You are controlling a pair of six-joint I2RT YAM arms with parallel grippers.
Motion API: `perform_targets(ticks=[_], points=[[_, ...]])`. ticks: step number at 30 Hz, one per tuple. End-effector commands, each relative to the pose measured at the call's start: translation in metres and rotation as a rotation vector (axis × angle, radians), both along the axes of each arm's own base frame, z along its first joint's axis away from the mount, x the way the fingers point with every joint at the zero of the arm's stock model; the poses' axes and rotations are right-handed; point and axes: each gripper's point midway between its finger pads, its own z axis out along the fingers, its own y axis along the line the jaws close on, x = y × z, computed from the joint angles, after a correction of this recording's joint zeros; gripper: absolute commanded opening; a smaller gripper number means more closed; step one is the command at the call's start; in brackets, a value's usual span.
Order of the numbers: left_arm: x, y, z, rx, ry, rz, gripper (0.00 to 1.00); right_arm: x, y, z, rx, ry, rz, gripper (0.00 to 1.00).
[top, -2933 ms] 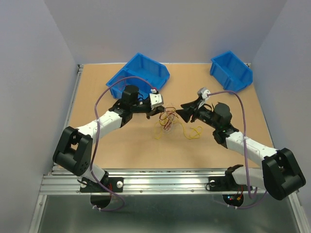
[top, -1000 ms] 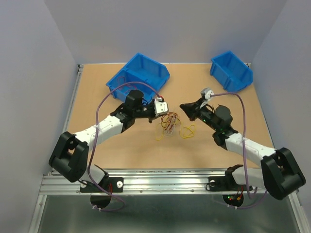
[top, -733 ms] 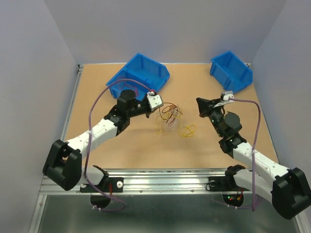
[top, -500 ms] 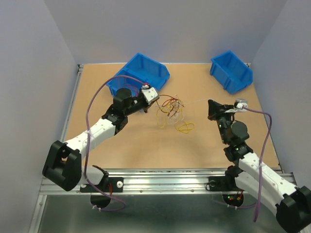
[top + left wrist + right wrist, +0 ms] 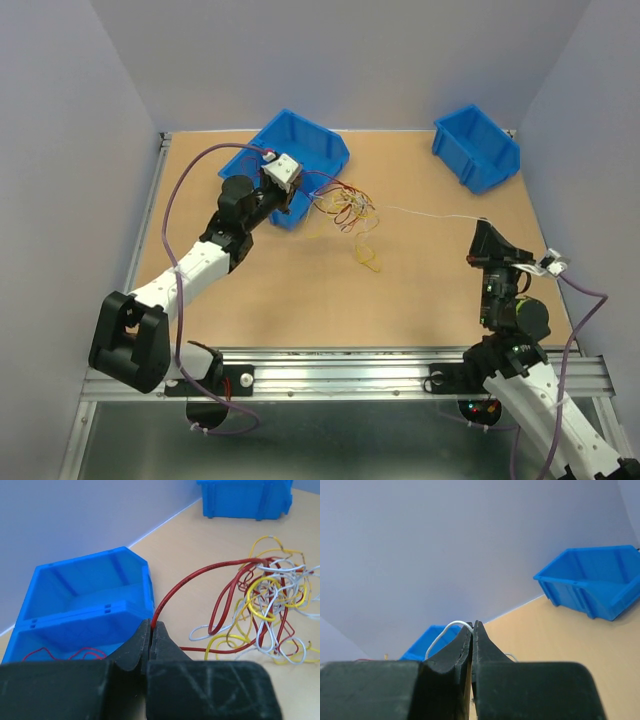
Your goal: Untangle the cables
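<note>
My left tool [image 5: 150,626] is clenched on a red cable [image 5: 200,575] by the blue bin [image 5: 300,150], my right tool [image 5: 472,626] pinches a white cable [image 5: 430,213] drawn straight over the desk [image 5: 430,290], and the tangled cables [image 5: 345,207] sit nearer the left.

Bright, even, diffuse light with faint soft shadows; wrist views slightly soft up close

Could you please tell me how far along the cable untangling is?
Done: one red wire lies in the left blue bin. In hand: left pincer grips a red cable, right pincer a white cable pulled taut. Left: most wires are bunched in the tangle.
</note>
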Motion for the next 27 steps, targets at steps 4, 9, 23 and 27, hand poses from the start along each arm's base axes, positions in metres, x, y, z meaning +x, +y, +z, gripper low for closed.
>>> perform_targets(ticks=[4,9,23,27], points=[[0.006,0.012,0.033,-0.076,-0.078,0.057,0.00,-0.013,-0.013,-0.002,0.047,-0.004,-0.033,0.01],[-0.013,-0.005,0.035,-0.060,-0.097,-0.078,0.00,0.000,0.029,0.002,-0.104,0.005,0.138,0.01],[-0.092,-0.079,0.022,0.139,-0.161,-0.408,0.00,0.006,0.185,-0.017,-0.530,-0.080,0.872,0.81],[-0.098,-0.087,0.018,0.159,-0.136,-0.443,0.00,0.018,0.197,-0.029,-0.576,-0.089,0.902,0.81]])
